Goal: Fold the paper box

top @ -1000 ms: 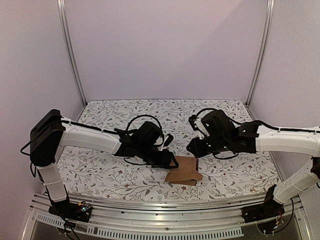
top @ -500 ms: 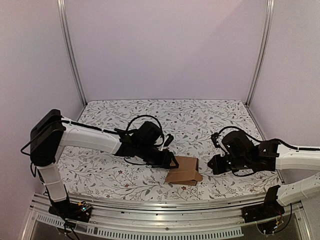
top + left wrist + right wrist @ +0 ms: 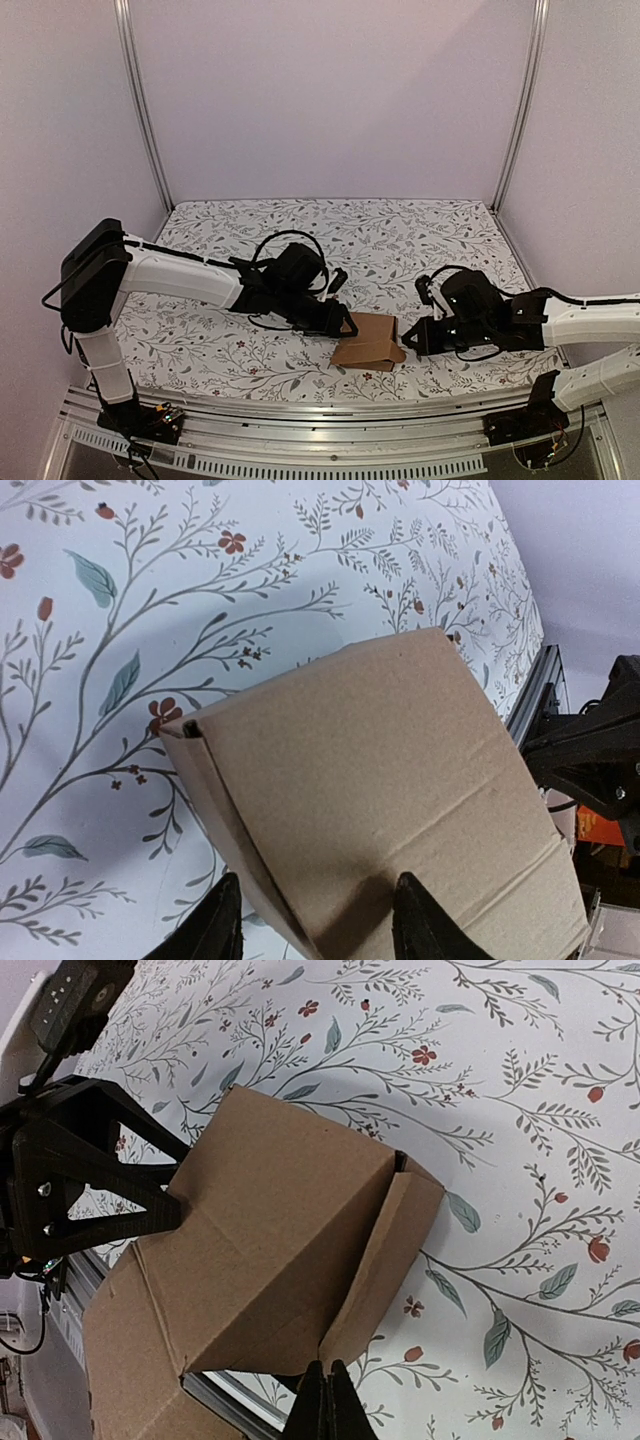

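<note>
The paper box [image 3: 368, 342] is a brown cardboard piece, partly folded up, lying near the table's front edge between both arms. My left gripper [image 3: 347, 325] is at its left side. In the left wrist view this gripper [image 3: 318, 877] stands open astride the box [image 3: 380, 780]: one finger is outside the side wall and the other is over the top panel. My right gripper [image 3: 403, 341] is at the box's right side. In the right wrist view it [image 3: 322, 1368] is shut and empty, its tip against the lower edge of a raised side flap of the box [image 3: 270, 1230]. The left arm's fingers [image 3: 110, 1175] show behind the box.
A floral cloth [image 3: 330, 240] covers the table. An aluminium rail [image 3: 330, 405] runs along the front edge, close under the box. Metal posts [image 3: 140, 110] and lilac walls close in the back and sides.
The right arm swung down from the back right to the box's right side, and its jaws went shut. The left arm and the box stayed put.
</note>
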